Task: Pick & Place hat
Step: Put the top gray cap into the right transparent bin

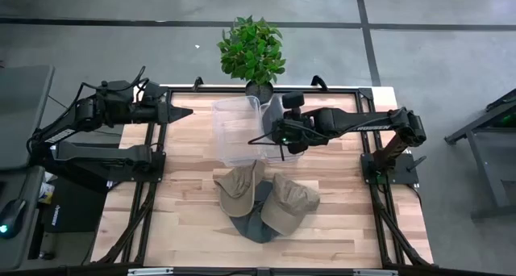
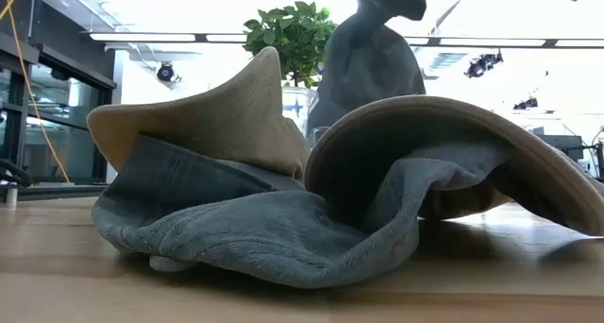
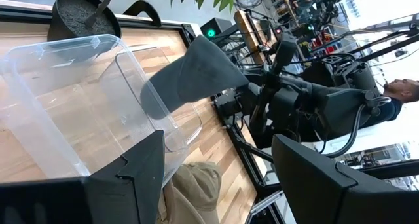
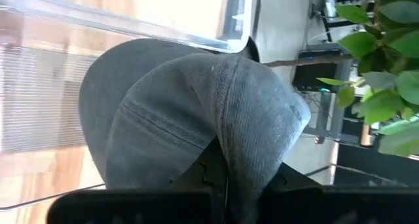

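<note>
— Checking the clear bin (image 1: 235, 131) first: sitting at the back middle of the table (image 1: 193, 219), just in front of the potted plant (image 1: 251, 48); looking bare inside, nothing lying on its floor as far as the left wrist view shows.

— Hanging over its right-hand rim, though: a grey hat (image 3: 190, 76), pinched shut in the right gripper (image 1: 278, 135), dangling above the bin's edge, not resting inside.

— Waiting off to the left: left gripper (image 1: 184, 113), fingers spread apart, gripping nothing, pointing toward the bin from near the table's rear left.

— Lying in front of the bin, right up close to it: two tan hats (image 1: 238, 187) and (image 1: 290, 202), leaning on a blue-grey hat (image 1: 258, 223) in one overlapping heap.
</note>
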